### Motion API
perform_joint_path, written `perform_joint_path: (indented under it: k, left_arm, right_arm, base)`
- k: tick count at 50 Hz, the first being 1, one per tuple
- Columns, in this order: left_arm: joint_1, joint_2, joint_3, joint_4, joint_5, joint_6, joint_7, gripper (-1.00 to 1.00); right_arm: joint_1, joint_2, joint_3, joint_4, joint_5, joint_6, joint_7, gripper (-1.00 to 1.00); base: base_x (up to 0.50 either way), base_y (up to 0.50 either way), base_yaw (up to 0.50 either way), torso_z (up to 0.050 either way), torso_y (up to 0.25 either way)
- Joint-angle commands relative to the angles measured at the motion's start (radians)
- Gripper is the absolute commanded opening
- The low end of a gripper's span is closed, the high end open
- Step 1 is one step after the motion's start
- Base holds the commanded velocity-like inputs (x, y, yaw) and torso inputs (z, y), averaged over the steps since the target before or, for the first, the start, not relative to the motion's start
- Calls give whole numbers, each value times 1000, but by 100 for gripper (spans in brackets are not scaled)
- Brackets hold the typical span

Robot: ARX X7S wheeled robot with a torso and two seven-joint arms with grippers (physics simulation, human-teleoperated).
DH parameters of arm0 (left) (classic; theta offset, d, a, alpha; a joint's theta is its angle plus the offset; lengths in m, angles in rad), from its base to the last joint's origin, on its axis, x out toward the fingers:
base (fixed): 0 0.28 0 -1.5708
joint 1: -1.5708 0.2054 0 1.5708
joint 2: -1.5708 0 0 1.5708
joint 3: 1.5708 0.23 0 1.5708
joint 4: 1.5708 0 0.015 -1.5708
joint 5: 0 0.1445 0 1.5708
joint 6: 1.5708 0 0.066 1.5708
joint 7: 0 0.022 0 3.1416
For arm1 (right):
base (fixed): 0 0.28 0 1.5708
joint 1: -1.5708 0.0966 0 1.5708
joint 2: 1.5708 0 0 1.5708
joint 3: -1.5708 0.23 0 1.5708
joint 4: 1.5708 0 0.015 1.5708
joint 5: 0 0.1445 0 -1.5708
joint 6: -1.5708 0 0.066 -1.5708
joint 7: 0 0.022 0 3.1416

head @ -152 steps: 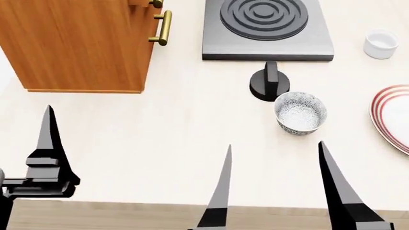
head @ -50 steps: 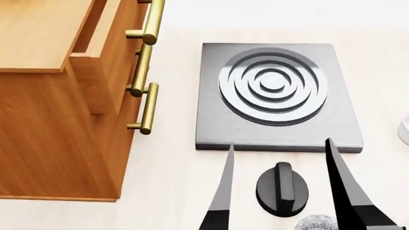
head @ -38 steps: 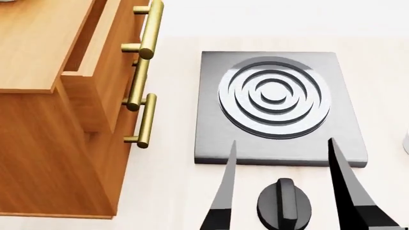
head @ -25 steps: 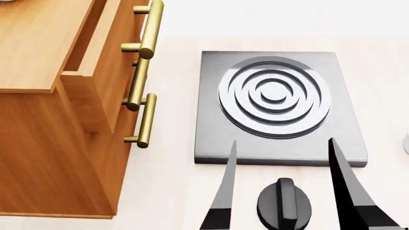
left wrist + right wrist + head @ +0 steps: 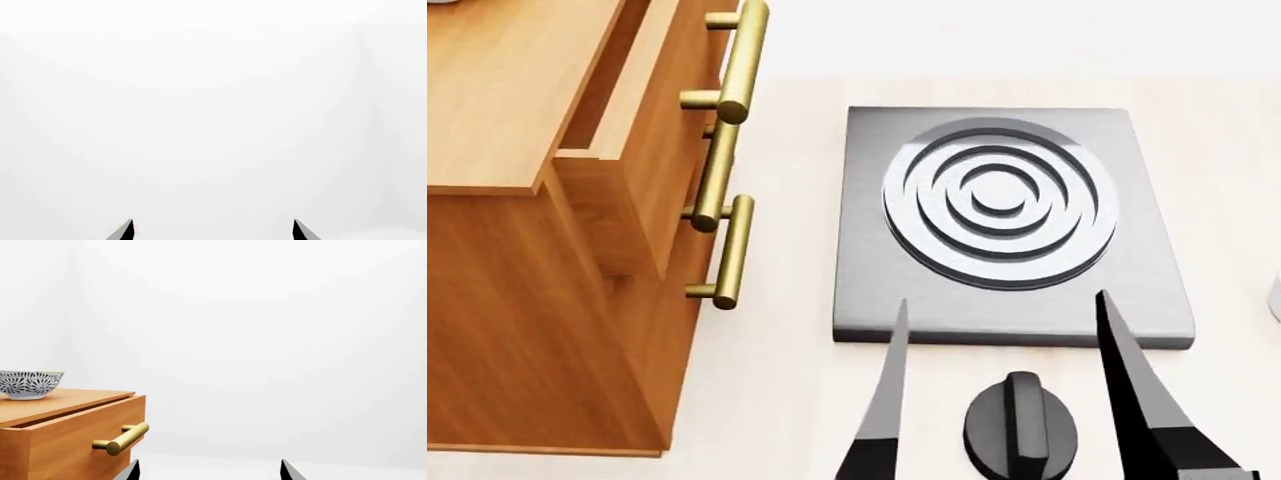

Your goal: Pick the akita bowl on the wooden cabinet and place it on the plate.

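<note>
The akita bowl (image 5: 28,384), white with a dark blue leaf pattern, stands on top of the wooden cabinet (image 5: 63,435), far from both grippers. In the head view the wooden cabinet (image 5: 521,300) fills the left side, its top drawer pulled out a little. My right gripper (image 5: 1001,296) is open over the table in front of the stove, with nothing between its fingers. The right wrist view shows the same right gripper (image 5: 209,463) open beside the cabinet's drawer front. My left gripper (image 5: 213,223) is open against blank white. The plate is out of view.
A black stove (image 5: 1008,220) with a ringed burner lies right of the cabinet. Its black knob (image 5: 1021,430) sits on the table between my right fingers. Brass bar handles (image 5: 731,150) stick out from the drawers toward the stove. A white cup's edge (image 5: 1276,298) shows far right.
The head view has moved up and forward over the cabinet and stove, so the patterned bowl on the table and the plate dropped out of view. The right fingers shifted slightly left lately.
</note>
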Motion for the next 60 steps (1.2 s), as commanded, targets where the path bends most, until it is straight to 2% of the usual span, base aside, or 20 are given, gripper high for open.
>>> perform_joint_path:
  k: [1,10,14,15,18,19,20,23,26,29,42,45,46,49,60]
  left_arm:
    - [-107,0,84,-306,85,162,108,100]
    - [-200,20,157,-565,148,278,199,100]
    - [-266,41,167,-770,188,390,243,100]
    - [-266,41,167,-770,188,390,243,100]
    - [-362,80,206,-1040,248,523,298,100]
    - [-367,83,207,-1055,250,532,301,100]
    - [-408,103,186,-1160,221,547,360,100]
    - [-517,151,220,-1447,272,691,401,100]
    - [-574,163,272,-1594,219,749,409,100]
    - [-578,152,222,-1597,220,726,402,100]
    - [-602,117,26,-1597,444,612,388,100]
    - [-608,117,3,-1597,481,610,396,100]
    - [-609,117,1,-1597,495,612,398,100]
    - [-614,118,-9,-1597,522,612,412,100]
    - [-627,111,-40,-1597,574,592,447,100]
  right_arm:
    - [5,6,-5,31,9,-21,-9,100]
    - [6,5,11,93,29,-61,-18,100]
    - [9,8,12,95,29,-59,-17,100]
    - [11,8,11,94,26,-57,-15,100]
    - [12,10,18,97,32,-62,-15,100]
    - [12,10,18,98,32,-62,-14,100]
    - [14,10,16,106,29,-64,-15,100]
    - [11,9,17,134,31,-83,-21,100]
    - [14,5,26,144,44,-84,-18,100]
    - [7,5,27,151,56,-97,-24,100]
    - [4,2,13,180,28,-126,-19,100]
    - [-5,-16,54,176,67,-154,1,100]
    - [1,-19,54,167,12,-132,36,100]
    - [-14,-28,90,167,77,-177,29,100]
    - [-10,-26,77,171,80,-162,29,100]
  base:
    - [0,0,0,0,0]
    - [0,0,0,0,0]
    - [0,0,0,0,0]
    - [0,0,0,0,0]
    - [0,0,0,0,0]
    - [0,0,0,0,0]
    - [0,0,0,0,0]
    - [0,0,0,0,0]
    - [0,0,0,0,0]
    - [0,0,0,0,0]
    - [0,0,0,0,0]
    - [0,34,0,0,0]
    - [86,500,0,0,0]
    - [108,430,0,0,0]
    - [5,3,0,0,0]
